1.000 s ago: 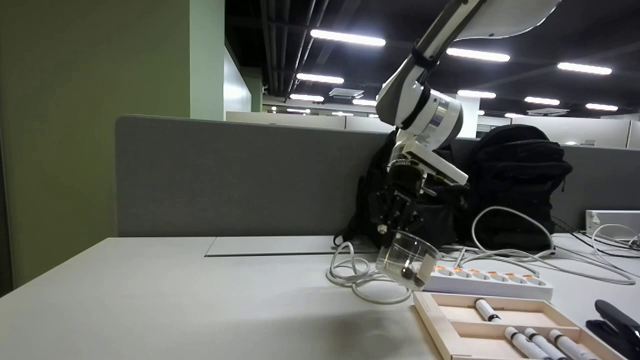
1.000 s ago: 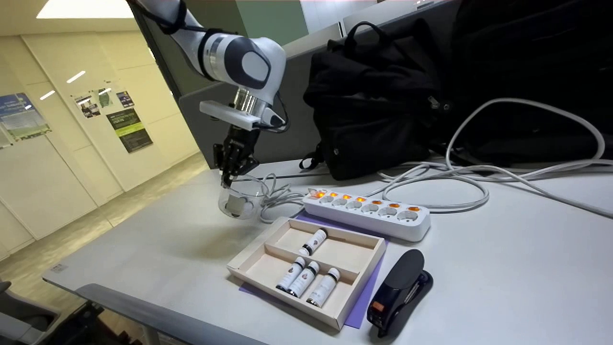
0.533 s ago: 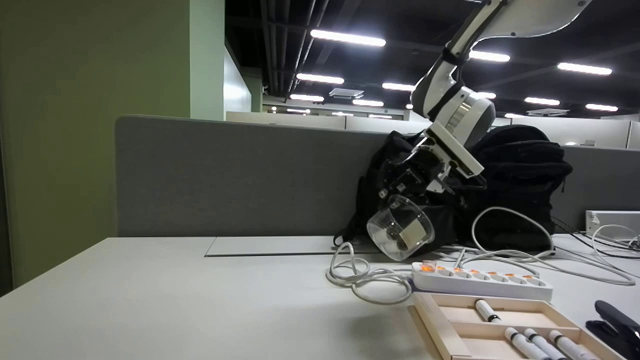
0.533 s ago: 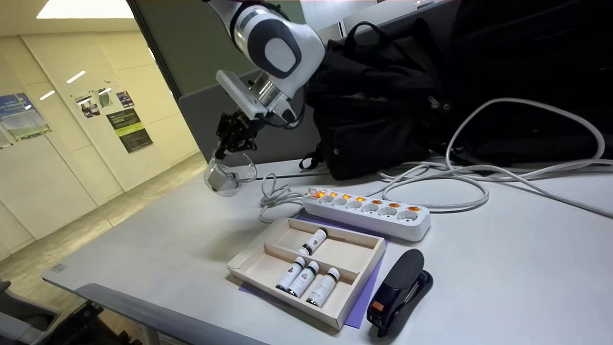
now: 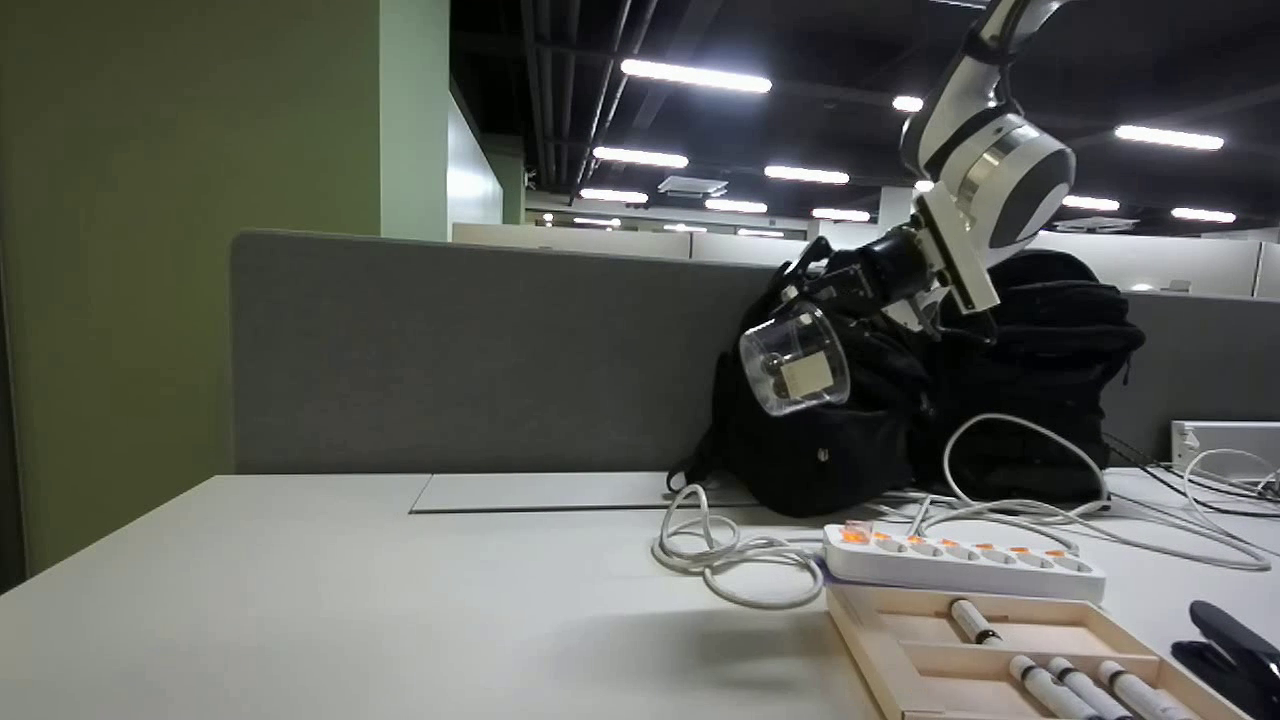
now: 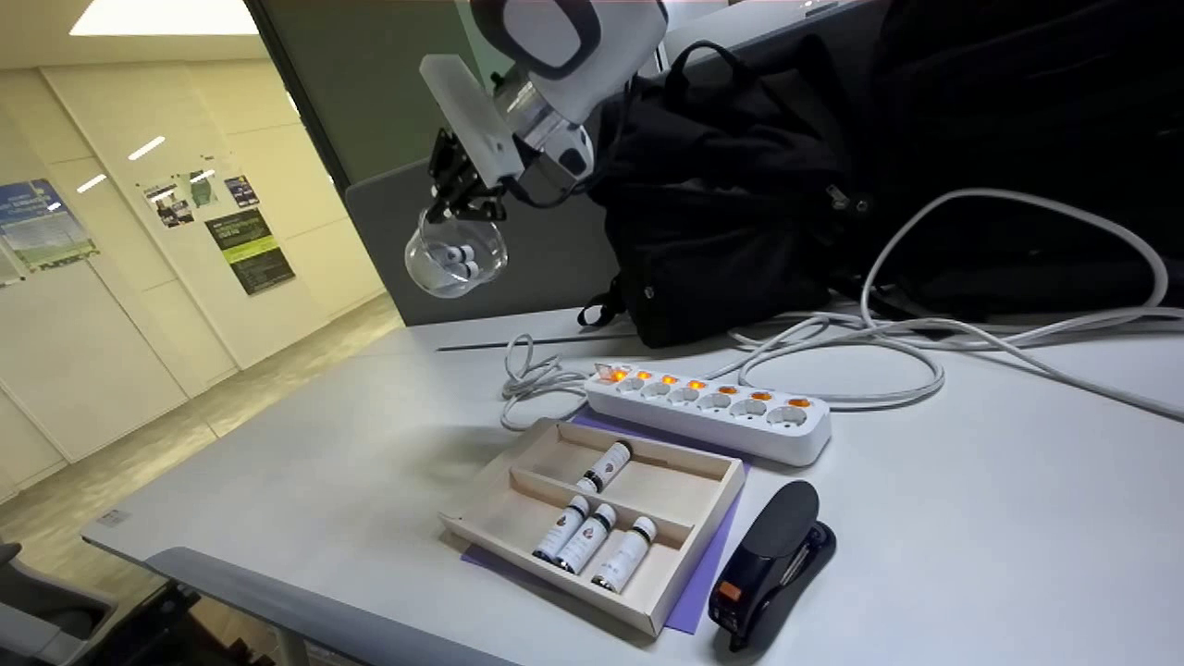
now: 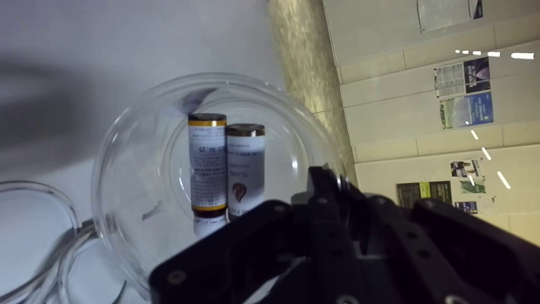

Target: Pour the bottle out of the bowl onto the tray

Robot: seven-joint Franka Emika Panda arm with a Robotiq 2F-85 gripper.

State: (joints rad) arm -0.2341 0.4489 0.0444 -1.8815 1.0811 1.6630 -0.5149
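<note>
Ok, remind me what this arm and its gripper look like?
The arm is white, with black bands, a dark grey oval cap and a shiny silver band beside it. Further down come a white rectangular bar and a looping black cable. The gripper is black, with angular links and round screw heads. I can't read any lettering on either.

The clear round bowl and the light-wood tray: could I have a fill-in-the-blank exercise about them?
The wrist view shows ____ white-labelled bottles in the clear round bowl.
The rectangular light-wood tray holds ____ other white-labelled bottles.
The thin flat sheet beneath it is ____.
The black gripper grasps the ____.
Missing words: two; four; purple; bowl.
</note>
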